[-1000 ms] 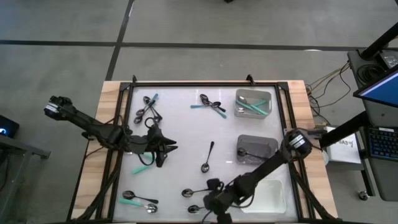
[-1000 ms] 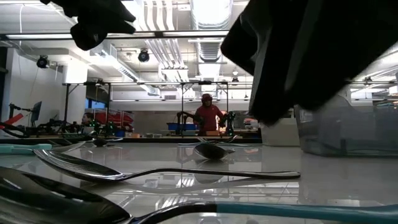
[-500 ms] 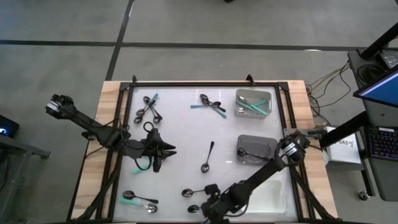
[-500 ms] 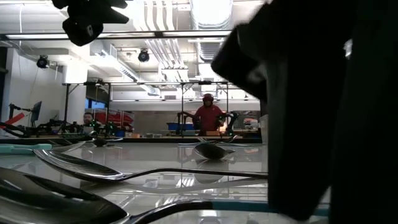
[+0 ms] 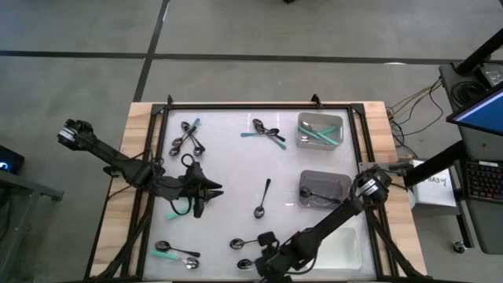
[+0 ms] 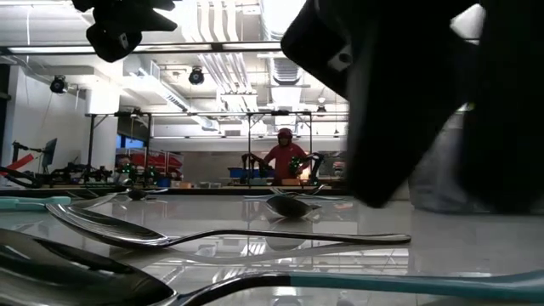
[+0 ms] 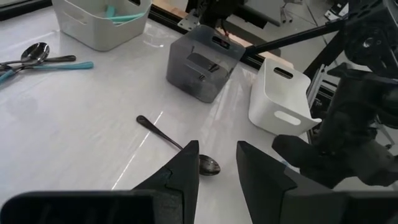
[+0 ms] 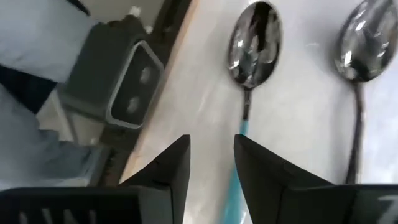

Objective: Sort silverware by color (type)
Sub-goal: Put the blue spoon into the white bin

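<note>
Left gripper (image 5: 206, 192): over the left-centre of the table, fingers (image 7: 184, 177) spread with a narrow gap, holding nothing; a teal spoon (image 5: 179, 211) lies just beside it on the near side.
Right gripper (image 5: 266, 255): low at the near edge, centre; fingers (image 8: 174, 163) parted, nothing pinched, hanging above a teal-handled spoon (image 8: 250, 46) with a silver bowl; an all-metal spoon (image 8: 359, 55) lies beside that one.
Centre spoon (image 5: 262, 198): dark, alone mid-table, bowl toward the near side; also ahead of the left gripper's fingers in its wrist view.
Far-left cluster (image 5: 187, 136): several spoons, one teal handle among them.
Far-centre cluster (image 5: 266, 132): a few spoons, two teal-handled.
Near-left pair (image 5: 174, 253): one teal-handled, one metal.
Near-centre spoons (image 5: 244, 244): just left of the right gripper.
Far grey tray (image 5: 303, 126): far right, teal-handled spoons inside.
Dark grey tray (image 5: 339, 179): right, a spoon inside.
White tray (image 5: 355, 250): near right, partly under the right arm; contents cannot be told.
Person (image 6: 286, 158): far in the room beyond the table, red top.
</note>
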Action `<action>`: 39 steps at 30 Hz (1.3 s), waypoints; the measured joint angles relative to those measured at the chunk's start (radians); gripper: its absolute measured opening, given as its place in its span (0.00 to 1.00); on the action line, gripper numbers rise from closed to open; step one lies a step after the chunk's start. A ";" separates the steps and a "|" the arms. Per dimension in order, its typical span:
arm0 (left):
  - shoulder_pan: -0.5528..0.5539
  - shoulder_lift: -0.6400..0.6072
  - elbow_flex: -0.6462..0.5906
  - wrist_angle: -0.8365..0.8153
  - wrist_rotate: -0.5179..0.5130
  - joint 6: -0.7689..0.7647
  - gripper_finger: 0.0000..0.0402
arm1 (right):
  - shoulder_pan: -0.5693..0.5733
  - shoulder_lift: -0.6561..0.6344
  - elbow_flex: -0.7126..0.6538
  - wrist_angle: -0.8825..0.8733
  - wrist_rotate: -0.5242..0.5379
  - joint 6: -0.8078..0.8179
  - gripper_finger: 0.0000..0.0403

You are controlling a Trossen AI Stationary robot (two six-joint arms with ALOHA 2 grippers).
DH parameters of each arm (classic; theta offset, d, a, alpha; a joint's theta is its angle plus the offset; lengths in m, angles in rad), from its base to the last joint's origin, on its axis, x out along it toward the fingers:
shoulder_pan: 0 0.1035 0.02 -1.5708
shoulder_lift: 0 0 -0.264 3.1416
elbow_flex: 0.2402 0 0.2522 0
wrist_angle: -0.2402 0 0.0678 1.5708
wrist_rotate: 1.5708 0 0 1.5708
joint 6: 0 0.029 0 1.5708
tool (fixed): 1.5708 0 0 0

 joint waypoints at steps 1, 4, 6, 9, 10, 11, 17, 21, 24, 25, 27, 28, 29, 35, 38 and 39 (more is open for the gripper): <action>0.000 0.000 0.000 -0.001 0.000 0.003 0.22 | 0.000 0.002 0.000 -0.003 0.020 -0.003 0.30; 0.000 0.000 0.000 -0.001 0.000 0.011 0.22 | -0.004 0.005 -0.001 -0.015 0.041 -0.011 0.32; 0.000 0.000 0.000 -0.002 0.000 0.012 0.22 | -0.006 0.005 -0.001 -0.010 0.041 -0.012 0.33; 0.000 0.000 0.000 -0.004 0.000 0.012 0.22 | -0.007 0.005 -0.001 -0.013 0.041 -0.014 0.34; 0.000 0.000 0.000 -0.004 0.000 0.013 0.22 | -0.009 0.005 -0.002 -0.014 0.041 -0.015 0.34; 0.000 0.000 0.000 -0.004 0.000 0.013 0.22 | -0.009 0.005 -0.003 -0.012 0.040 -0.015 0.34; 0.000 0.001 0.000 -0.004 0.000 0.013 0.22 | -0.018 0.008 -0.026 -0.008 0.074 -0.014 0.31; 0.000 0.001 0.000 0.000 0.000 0.013 0.22 | -0.025 0.024 -0.039 0.001 0.059 -0.003 0.29; 0.000 0.001 0.000 0.001 0.000 0.013 0.22 | -0.028 0.040 -0.041 0.001 0.044 0.000 0.27; 0.000 0.001 0.000 0.000 0.000 0.014 0.22 | -0.030 0.046 -0.040 0.002 0.037 0.002 0.26; 0.000 0.001 0.000 0.000 0.000 0.017 0.22 | -0.035 0.049 -0.040 -0.002 0.028 0.017 0.24; 0.000 0.001 0.000 0.000 0.000 0.017 0.22 | -0.036 0.049 -0.040 -0.002 0.027 0.021 0.22; 0.000 0.001 0.000 0.000 0.000 0.017 0.22 | -0.038 0.050 -0.040 -0.003 0.027 0.026 0.20; 0.000 0.001 0.000 0.001 0.000 0.017 0.22 | -0.051 0.046 -0.041 -0.004 -0.003 0.032 0.04; 0.000 0.001 0.000 0.001 0.000 0.017 0.22 | -0.056 0.042 -0.042 -0.004 -0.020 0.038 0.03; 0.000 0.001 0.000 0.001 0.000 0.017 0.22 | -0.056 0.039 -0.043 -0.005 -0.023 0.038 0.03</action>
